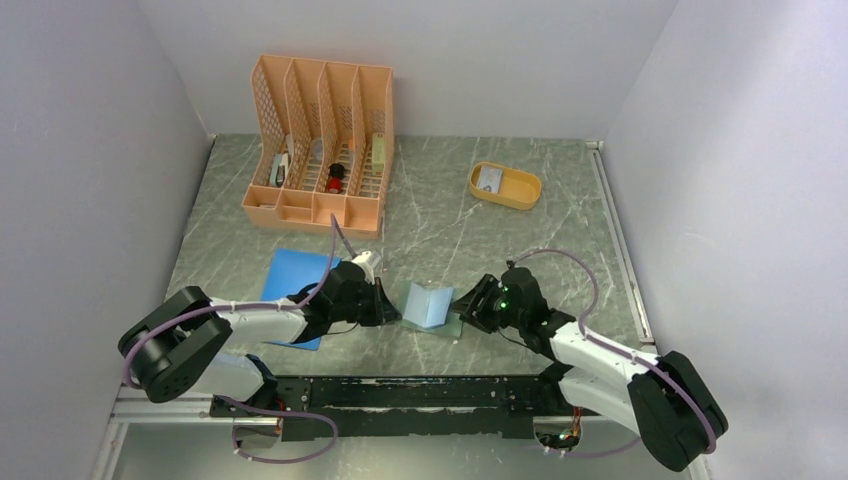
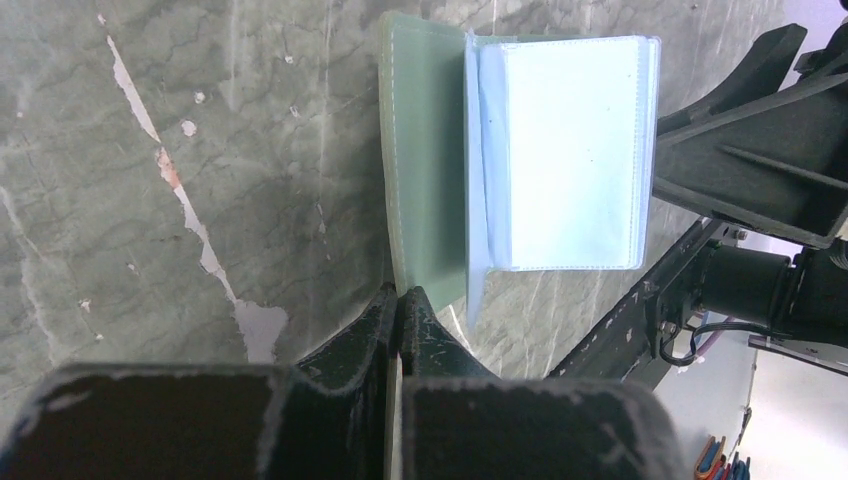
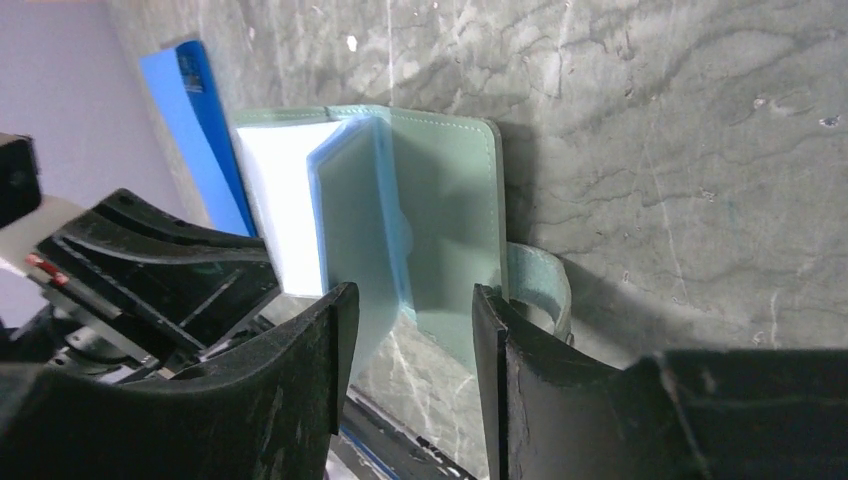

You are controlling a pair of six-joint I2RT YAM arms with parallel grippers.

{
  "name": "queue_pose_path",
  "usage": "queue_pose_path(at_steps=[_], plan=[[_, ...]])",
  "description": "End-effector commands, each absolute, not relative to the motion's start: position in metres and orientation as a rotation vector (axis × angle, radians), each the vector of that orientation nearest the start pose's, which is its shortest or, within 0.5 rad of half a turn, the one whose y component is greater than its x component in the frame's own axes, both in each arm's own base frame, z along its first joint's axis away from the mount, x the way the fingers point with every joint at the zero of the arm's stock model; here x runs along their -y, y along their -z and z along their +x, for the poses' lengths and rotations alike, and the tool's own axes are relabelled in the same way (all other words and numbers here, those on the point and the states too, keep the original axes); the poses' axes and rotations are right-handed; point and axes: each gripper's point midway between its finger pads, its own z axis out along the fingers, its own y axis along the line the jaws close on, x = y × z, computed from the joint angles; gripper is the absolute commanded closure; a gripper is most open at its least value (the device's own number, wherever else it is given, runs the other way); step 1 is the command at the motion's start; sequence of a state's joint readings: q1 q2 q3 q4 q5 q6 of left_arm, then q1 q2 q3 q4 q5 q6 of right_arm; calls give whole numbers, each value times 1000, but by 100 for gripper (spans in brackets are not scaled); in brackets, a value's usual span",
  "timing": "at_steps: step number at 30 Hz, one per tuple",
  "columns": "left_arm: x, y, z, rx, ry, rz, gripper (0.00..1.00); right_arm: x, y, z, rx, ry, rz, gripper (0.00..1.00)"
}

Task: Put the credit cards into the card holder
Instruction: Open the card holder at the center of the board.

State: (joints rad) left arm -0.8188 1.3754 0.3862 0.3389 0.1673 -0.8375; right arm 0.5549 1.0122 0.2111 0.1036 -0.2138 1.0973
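A peach file rack (image 1: 320, 140) stands at the far left of the marble-patterned bench (image 1: 450, 220). Its slots hold, from left to right, a white-and-dark item (image 1: 282, 165), a red-and-black item (image 1: 335, 176) and a pale block (image 1: 378, 150). Nearer, a blue pad (image 1: 290, 275) lies flat, partly under the left arm.

The left end effector (image 1: 385, 303) is fully closed, its tips against the left edge of the card holder's green cover. Whether that edge is pinched between them cannot be told.

The card holder (image 1: 428, 305) stands open at the near centre between the two arms. Its green cover rests on the bench and its pale blue clear pockets are fanned upright.

The right end effector (image 1: 465, 308) is partly open at the holder's right side. Its fingers sit either side of the cover and a clear pocket without squeezing them.

At the far right, well apart from the arms, a mustard tray (image 1: 520, 195) holds one card (image 1: 489, 178).
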Motion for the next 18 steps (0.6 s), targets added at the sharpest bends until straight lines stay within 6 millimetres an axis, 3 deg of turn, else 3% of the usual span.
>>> queue_pose_path(at_steps=[1, 18], plan=[[277, -35, 184, -2415, 1018, 68, 95, -207, -53, 191, -2354, -1169, 587, 50], [275, -37, 183, -2410, 1019, 60, 95, -216, -57, 191, -2330, -1275, 568, 37]])
